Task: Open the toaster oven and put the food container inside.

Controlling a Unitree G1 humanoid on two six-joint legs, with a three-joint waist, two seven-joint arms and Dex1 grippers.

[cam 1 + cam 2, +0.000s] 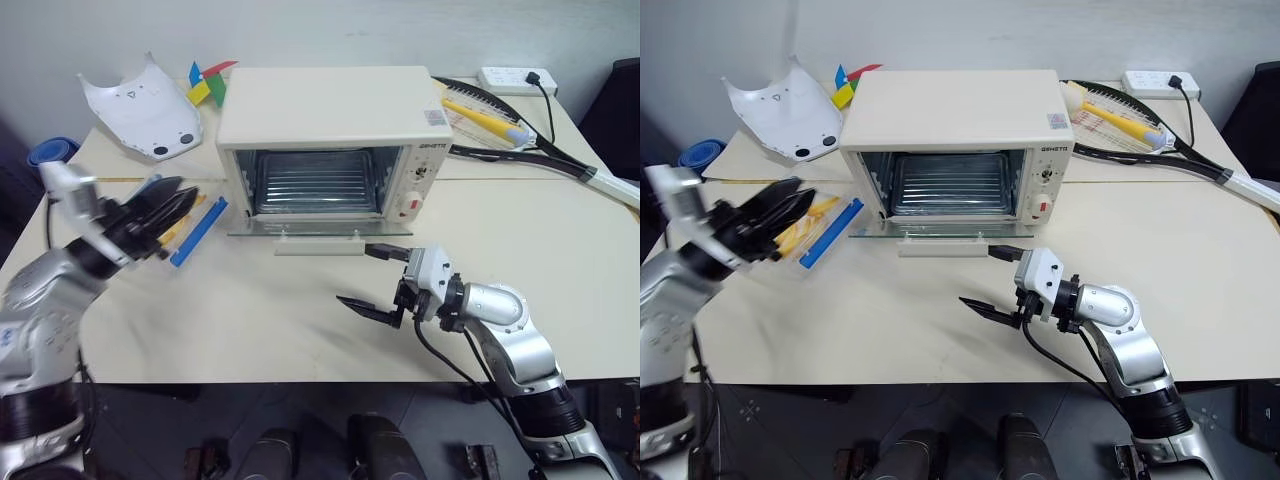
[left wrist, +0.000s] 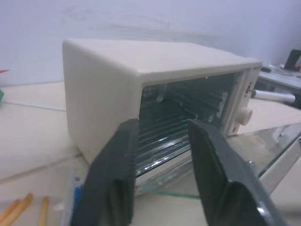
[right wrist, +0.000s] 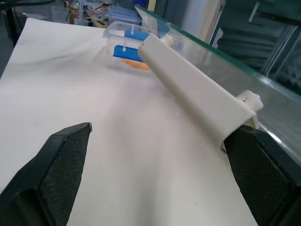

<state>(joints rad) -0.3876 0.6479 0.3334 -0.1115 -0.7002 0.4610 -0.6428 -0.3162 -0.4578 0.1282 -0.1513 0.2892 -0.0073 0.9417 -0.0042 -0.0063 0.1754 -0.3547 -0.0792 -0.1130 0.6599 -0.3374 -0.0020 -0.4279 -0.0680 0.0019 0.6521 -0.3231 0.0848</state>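
From the head views, the toaster oven (image 1: 325, 140) stands open; the food container (image 1: 815, 228) lies left of it, long axis toward the door, under the left end effector (image 1: 775, 215) (grip unclear, nearer arm); from its wrist view, the right end effector (image 3: 155, 174) is spread by the door handle (image 3: 193, 96).

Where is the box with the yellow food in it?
In the head views the food container lies on the table, on the robot's left of the open toaster oven, right by the left gripper.
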